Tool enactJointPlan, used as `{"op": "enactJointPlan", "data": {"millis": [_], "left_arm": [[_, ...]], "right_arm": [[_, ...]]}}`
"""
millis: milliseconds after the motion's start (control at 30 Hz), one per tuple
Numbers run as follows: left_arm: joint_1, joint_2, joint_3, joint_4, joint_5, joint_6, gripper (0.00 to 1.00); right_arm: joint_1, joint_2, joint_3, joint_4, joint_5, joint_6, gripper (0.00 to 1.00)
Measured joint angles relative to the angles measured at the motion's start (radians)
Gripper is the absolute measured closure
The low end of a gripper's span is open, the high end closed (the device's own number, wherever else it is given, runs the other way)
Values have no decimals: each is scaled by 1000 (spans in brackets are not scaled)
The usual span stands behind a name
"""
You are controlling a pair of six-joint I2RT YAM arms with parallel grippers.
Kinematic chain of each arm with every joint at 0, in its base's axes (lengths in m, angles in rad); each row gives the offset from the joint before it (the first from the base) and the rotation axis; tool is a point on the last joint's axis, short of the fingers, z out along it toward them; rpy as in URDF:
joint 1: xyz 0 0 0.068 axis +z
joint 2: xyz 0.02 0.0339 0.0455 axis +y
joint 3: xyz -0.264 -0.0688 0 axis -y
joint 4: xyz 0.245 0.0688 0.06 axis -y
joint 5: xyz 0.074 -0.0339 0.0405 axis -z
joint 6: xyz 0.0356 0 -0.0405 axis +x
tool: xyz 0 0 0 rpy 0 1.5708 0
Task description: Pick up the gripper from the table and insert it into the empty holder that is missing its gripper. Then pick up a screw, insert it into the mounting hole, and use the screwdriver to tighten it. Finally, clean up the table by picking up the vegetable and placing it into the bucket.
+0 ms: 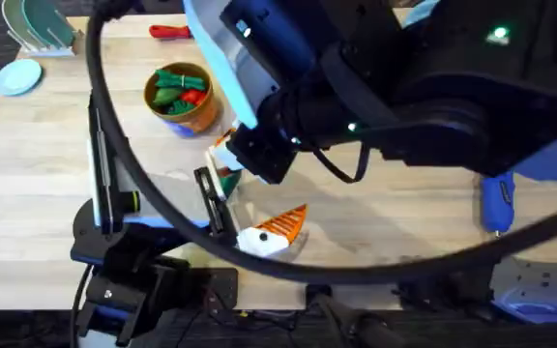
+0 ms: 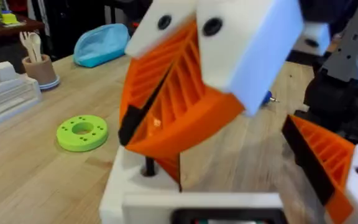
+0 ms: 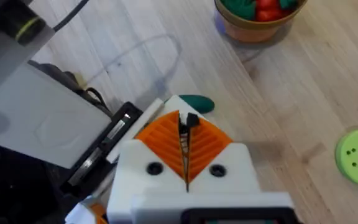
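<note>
The right gripper (image 3: 187, 134) has its pads pressed together (a small dark item shows at the tips). The vegetable (image 3: 196, 103) lies mid-table, just beyond those tips, long axis across the pad seam. The bucket (image 1: 190, 120) stands nearer the far edge.

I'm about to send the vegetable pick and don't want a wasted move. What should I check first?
1. Vegetable within reach: ok, it lies on the table just beyond the right gripper.
2. Right gripper open for the grasp: not ok, its pads are pressed together.
3. Bucket upright with its mouth open: ok, though toy vegetables already sit inside.
4. Screwdriver out of the path: ok, it lies far from the bucket.
</note>
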Motion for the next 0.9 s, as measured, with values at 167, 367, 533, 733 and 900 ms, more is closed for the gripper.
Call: {"op": "enactJointPlan", "data": {"millis": [167,367,533,733,900], "left_arm": [[0,0,0,1,1,0,9],[0,0,0,-5,3,0,9],[0,0,0,0,3,0,9],[0,0,0,0,4,0,10],[0,0,0,2,4,0,10]], "right_arm": [[15,2,0,-1,1,0,995],[28,12,0,0,17,-3,995],[31,13,1,-11,27,-3,995],[31,13,1,-18,28,-3,995],[32,13,2,-17,27,-4,862]]}}
